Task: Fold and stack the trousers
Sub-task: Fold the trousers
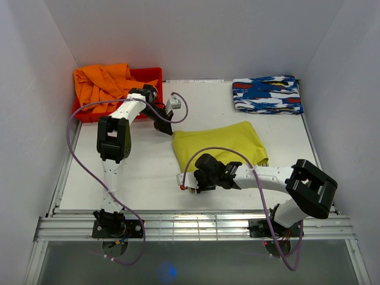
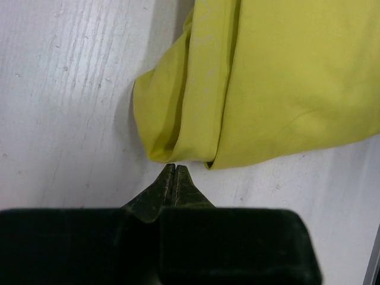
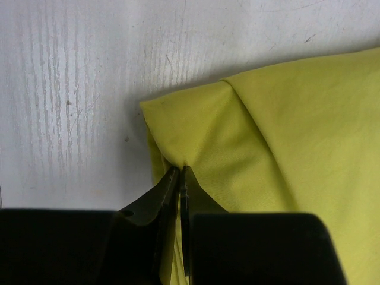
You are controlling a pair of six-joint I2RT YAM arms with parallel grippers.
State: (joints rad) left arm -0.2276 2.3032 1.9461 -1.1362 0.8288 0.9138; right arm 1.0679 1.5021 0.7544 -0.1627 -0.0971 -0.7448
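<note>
Trousers (image 1: 219, 145) are folded into a chunky yellow-green slab around the middle of the table (image 1: 136, 178) in the top view. The long axis goes left to right and tips up a bit toward the right. Can't tell which end is the waist. The left gripper (image 1: 164, 126) is at the slab's upper left corner and the right gripper (image 1: 189, 177) at its lower left corner. An orange garment (image 1: 101, 83) is heaped in a red bin (image 1: 151, 74) at upper left. A blue, white and red patterned cloth (image 1: 267, 95) lies folded at upper right, well apart from the trousers.

Left wrist view: the trousers (image 2: 285, 83) fill the upper right, with the folded layers ending in a rounded corner that points down toward bottom centre. The left gripper (image 2: 174, 168) is clenched on itself, with its tips just below that corner, right at the cloth's edge.

Right wrist view: the trousers (image 3: 279, 154) cover the right side, with a corner toward the upper left. The right gripper (image 3: 180, 171) is clamped on the cloth near that corner, and creases fan out from its tips.
</note>
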